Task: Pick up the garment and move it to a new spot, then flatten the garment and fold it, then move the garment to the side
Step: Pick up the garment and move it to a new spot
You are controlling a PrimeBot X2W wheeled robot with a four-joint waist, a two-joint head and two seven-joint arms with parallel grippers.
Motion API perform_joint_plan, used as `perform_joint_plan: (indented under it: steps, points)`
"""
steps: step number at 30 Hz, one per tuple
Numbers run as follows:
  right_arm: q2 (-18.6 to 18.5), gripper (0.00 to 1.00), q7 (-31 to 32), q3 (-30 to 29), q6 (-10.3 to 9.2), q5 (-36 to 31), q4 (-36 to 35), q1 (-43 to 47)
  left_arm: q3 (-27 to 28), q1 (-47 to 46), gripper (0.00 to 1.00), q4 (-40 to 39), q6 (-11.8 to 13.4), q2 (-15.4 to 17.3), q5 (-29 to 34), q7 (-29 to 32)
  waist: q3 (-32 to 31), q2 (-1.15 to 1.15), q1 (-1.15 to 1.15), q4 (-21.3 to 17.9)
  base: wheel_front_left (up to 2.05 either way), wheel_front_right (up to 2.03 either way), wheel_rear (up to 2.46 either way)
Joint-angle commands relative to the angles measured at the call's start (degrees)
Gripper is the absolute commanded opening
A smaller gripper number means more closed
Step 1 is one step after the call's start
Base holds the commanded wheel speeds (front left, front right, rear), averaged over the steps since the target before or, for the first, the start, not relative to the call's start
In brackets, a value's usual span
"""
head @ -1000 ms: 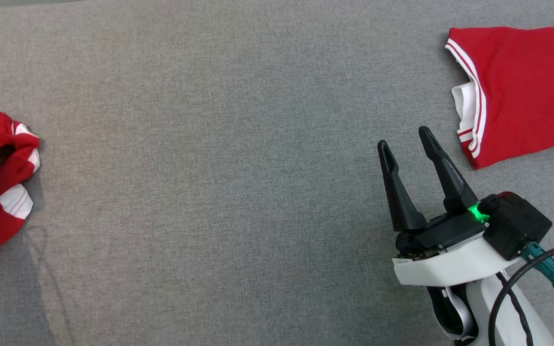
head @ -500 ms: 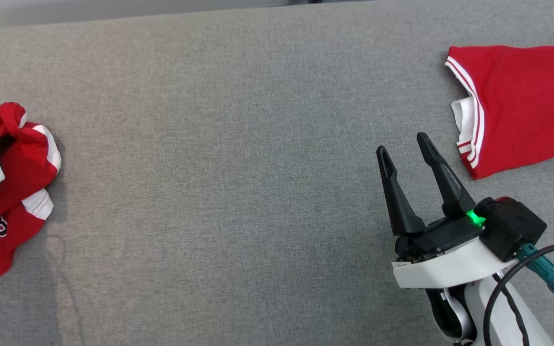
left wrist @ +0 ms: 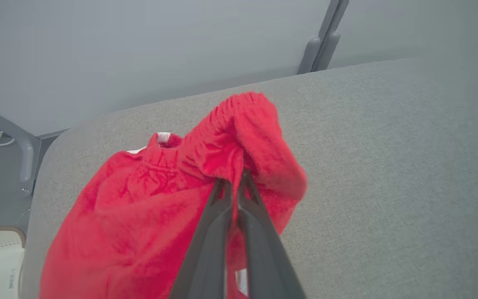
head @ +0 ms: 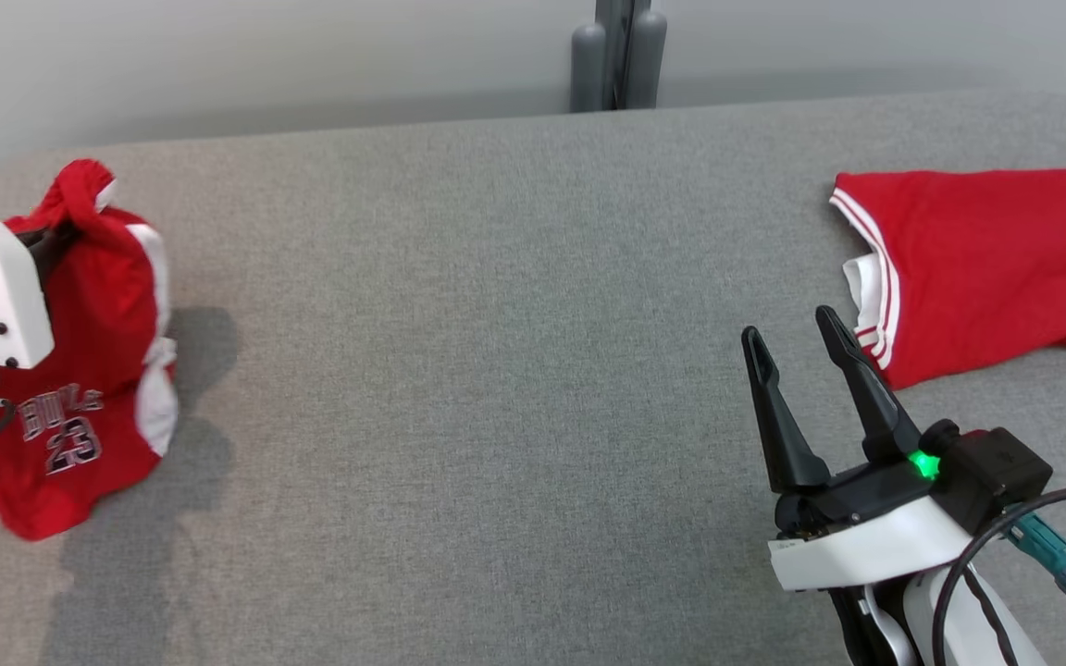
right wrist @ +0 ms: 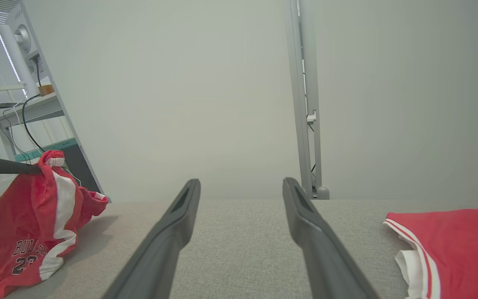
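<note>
Here the left jaws pinch the red garment (left wrist: 139, 207) by its waistband, while the right jaws stand spread.

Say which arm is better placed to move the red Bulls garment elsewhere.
Left. The left end effector is shut on the red Bulls garment, holding it up; the right end effector stands open, apart from it.

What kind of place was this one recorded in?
Probably a lab or office test room: a grey fabric-covered table, a plain wall with a metal post, and a cabled desk.
</note>
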Motion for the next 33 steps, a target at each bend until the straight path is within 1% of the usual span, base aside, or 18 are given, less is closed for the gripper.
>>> perform_joint_plan:
  steps: [1, 9, 10, 11, 14, 17, 21, 24, 26, 31, 33]
  points:
    - [-0.27, 1.00, -0.21, -0.40, 0.02, 0.23, 0.07, 0.79, -1.13, 0.49, 0.00, -1.75, -0.11, 0.81, 0.75, -0.84, -1.25, 0.00, 0.00, 0.17, 0.00, 0.00, 0.00]
    - [-0.28, 1.00, -0.21, -1.19, 0.02, 0.43, 0.27, 2.94, -8.24, 0.72, 0.00, -12.31, -0.11, 1.73, 1.46, -3.34, -4.41, 0.00, 0.00, -0.68, 0.00, 0.00, 0.00]
    - [-0.28, 1.00, -0.21, -1.30, 0.02, 0.37, 0.29, 3.27, -9.38, 0.77, 0.00, -13.68, -0.11, 1.41, 1.66, -3.48, -4.72, 0.00, 0.00, -0.86, 0.00, 0.00, 0.00]
    - [-0.28, 1.00, -0.21, -1.30, 0.02, 0.37, 0.29, 3.27, -9.38, 0.77, 0.00, -13.68, -0.11, 1.41, 1.66, -3.48, -4.72, 0.00, 0.00, -0.86, 0.00, 0.00, 0.00]
    - [-0.28, 1.00, -0.21, -1.68, 0.02, 0.40, 0.27, 3.79, -12.17, 1.46, 0.00, -17.47, -0.11, -0.09, 2.22, -4.25, -5.46, 0.00, 0.00, -1.56, 0.00, 0.00, 0.00]
    - [-0.27, 1.00, -0.21, -2.49, 0.02, 0.11, 0.29, 4.57, -15.05, 1.76, 0.00, -19.83, -0.10, -2.69, 3.31, -4.70, -5.94, 0.00, 0.00, -2.18, 0.00, 0.00, 0.00]
    - [-0.36, 1.00, -0.21, -3.84, 0.02, -0.22, 0.32, 4.77, -19.25, 2.90, 0.00, -20.54, -0.11, -8.58, 4.95, -5.18, -6.50, 0.00, 0.00, -3.71, 0.00, 0.00, 0.00]
    - [-0.76, 1.00, -0.21, -4.63, 0.02, -0.46, 0.14, 4.81, -21.35, 3.36, 0.00, -19.04, -0.10, -12.65, 5.85, -6.16, -6.79, 0.00, 0.00, -5.25, 0.00, 0.00, 0.00]
    - [-0.85, 1.00, -0.21, -4.79, 0.02, -0.47, 0.03, 4.63, -22.00, 4.39, 0.00, -17.60, -0.11, -15.71, 4.70, -7.30, -6.79, 0.00, 0.00, -6.61, 0.00, 0.00, 0.00]
    - [-1.07, 1.00, -0.21, -4.31, 0.02, -0.14, 0.20, 4.30, -23.42, 4.37, 0.00, -12.72, -0.10, -21.02, 4.46, -10.24, -6.38, 0.00, 0.00, -9.81, 0.00, 0.00, 0.00]
    - [-1.03, 1.00, -0.21, -4.03, 0.02, -0.04, 0.20, 4.05, -23.96, 3.73, 0.00, -10.64, -0.10, -22.54, 4.55, -11.07, -6.06, 0.00, 0.00, -11.10, 0.00, 0.00, 0.00]
